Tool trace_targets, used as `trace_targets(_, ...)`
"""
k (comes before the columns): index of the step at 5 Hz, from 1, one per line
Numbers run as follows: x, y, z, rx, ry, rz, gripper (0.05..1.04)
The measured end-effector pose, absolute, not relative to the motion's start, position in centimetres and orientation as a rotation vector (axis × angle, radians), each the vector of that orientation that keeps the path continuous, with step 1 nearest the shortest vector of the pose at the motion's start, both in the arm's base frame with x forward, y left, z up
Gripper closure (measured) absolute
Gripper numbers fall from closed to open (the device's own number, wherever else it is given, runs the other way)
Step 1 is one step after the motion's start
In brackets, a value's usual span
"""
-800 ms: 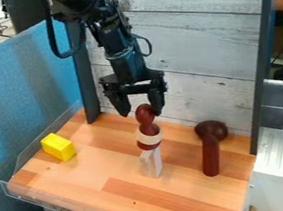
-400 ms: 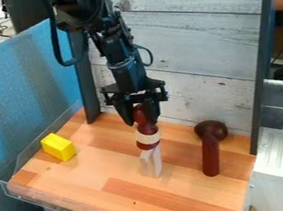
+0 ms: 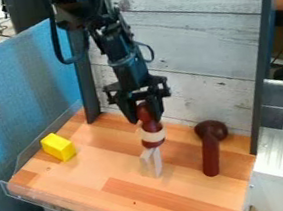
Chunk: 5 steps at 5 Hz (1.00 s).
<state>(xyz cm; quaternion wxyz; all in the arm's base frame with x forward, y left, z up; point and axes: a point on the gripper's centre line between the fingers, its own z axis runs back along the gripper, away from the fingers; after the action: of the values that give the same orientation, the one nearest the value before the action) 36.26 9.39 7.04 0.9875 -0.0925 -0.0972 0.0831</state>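
I've got the gripper (image 3: 147,119) drawn narrow around the upper part of the red pin (image 3: 152,126), apparently holding it, so I judge this to be the grasp step. The pin is at mid-counter (image 3: 107,171), above the pale stand (image 3: 152,162), left of the brown mallet (image 3: 209,152). Its long axis runs nearly upright, rounded head up. The next move calls for an even grip, keeping that axis steady.
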Motion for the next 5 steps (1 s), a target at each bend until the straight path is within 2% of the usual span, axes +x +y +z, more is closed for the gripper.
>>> trace_targets(1,37.7,10.8,11.5,-0.281,-0.274,0.221,0.491)
trace_targets(2,39.0,13.4,16.7,-0.305,-0.362,0.296,0.491)
trace_targets(3,40.1,16.3,13.9,-0.249,-0.307,0.376,0.491)
trace_targets(4,40.0,18.1,10.8,-0.152,-0.258,0.35,0.491)
trace_targets(5,40.1,18.8,8.1,-0.125,-0.225,0.302,0.491)
